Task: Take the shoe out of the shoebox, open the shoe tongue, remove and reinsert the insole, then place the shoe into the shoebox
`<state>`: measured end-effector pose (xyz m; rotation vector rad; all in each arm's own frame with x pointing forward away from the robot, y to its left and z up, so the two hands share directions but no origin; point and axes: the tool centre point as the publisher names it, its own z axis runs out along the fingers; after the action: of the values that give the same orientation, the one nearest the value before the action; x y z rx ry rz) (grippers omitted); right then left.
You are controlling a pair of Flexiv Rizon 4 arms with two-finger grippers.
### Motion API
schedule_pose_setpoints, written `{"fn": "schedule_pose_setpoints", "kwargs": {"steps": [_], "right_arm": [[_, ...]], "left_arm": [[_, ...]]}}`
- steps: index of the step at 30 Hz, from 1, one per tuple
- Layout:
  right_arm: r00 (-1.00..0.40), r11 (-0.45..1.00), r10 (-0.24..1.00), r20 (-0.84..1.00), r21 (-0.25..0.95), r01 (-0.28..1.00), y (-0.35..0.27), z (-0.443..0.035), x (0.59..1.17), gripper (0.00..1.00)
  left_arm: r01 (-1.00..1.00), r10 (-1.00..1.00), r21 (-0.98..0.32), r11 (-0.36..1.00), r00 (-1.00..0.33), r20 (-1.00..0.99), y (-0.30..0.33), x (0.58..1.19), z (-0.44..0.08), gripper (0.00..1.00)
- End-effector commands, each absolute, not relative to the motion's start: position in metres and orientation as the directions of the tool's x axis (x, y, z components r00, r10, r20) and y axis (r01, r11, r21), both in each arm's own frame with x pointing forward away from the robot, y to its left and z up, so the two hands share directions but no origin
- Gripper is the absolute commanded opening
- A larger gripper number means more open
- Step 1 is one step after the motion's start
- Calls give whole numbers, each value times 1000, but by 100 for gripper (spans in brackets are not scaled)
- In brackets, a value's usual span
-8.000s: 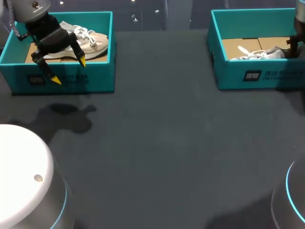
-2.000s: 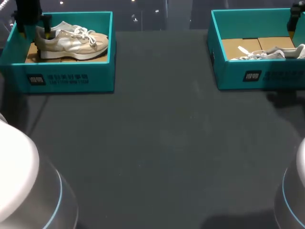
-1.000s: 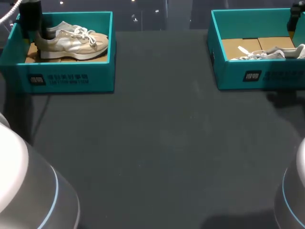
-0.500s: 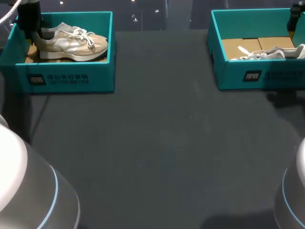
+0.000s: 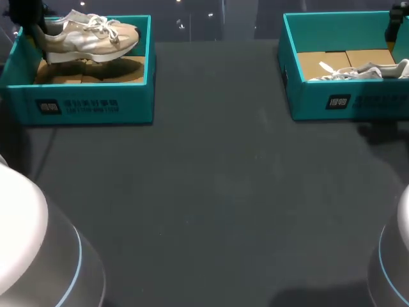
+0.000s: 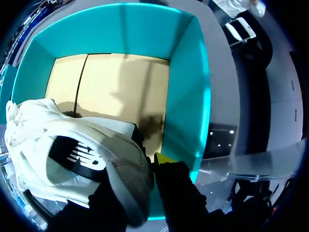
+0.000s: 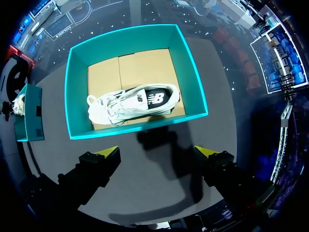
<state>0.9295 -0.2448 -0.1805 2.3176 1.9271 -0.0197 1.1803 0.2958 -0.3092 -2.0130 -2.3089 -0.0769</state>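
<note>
A beige shoe (image 5: 89, 37) with white laces hangs above the cardboard floor of the left teal shoebox (image 5: 89, 105), toe pointing right. My left gripper (image 5: 43, 29) is shut on its heel collar. In the left wrist view the heel (image 6: 72, 145) sits between the fingers, one yellow fingertip (image 6: 164, 157) showing against it, with the box wall (image 6: 186, 87) beneath. My right gripper (image 7: 157, 152) hangs open above the near wall of the right teal shoebox (image 7: 140, 128), apart from the white shoe (image 7: 133, 104) lying inside it.
The right shoebox (image 5: 345, 102) with its white shoe (image 5: 358, 70) stands at the back right of the dark table (image 5: 217, 192). My right arm (image 5: 397, 25) shows at the far right edge. The left box (image 7: 26, 113) appears small in the right wrist view.
The left gripper closed on the beige shoe's heel and raised it off the box floor, shifting it slightly left. The right arm has moved up.
</note>
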Motion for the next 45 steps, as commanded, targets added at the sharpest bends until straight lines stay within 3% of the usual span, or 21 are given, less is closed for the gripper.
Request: {"fn": "schedule_pose_setpoints", "kwargs": {"steps": [1, 7, 10, 27, 35, 45], "right_arm": [[185, -177, 978, -92, 89, 980, -245, -180, 930, 100], [185, -177, 978, -92, 89, 980, -245, -180, 930, 100], [185, -177, 978, -92, 89, 980, -245, -180, 930, 100], [185, -177, 978, -92, 89, 980, -245, -180, 930, 100], [185, -177, 978, -92, 89, 980, -245, -180, 930, 100], [185, -177, 978, -92, 89, 980, -245, -180, 930, 100]], "left_arm": [[989, 981, 53, 139, -145, 126, 288, 1152, -260, 0], [981, 969, 126, 147, -168, 181, 281, 1135, -221, 0], [987, 982, 126, 100, -118, 148, 278, 1122, -194, 0], [987, 982, 126, 100, -118, 148, 278, 1122, -194, 0], [965, 980, 240, 100, -138, 146, 247, 1057, -136, 0], [957, 973, 270, 108, -157, 168, 198, 985, -101, 0]]}}
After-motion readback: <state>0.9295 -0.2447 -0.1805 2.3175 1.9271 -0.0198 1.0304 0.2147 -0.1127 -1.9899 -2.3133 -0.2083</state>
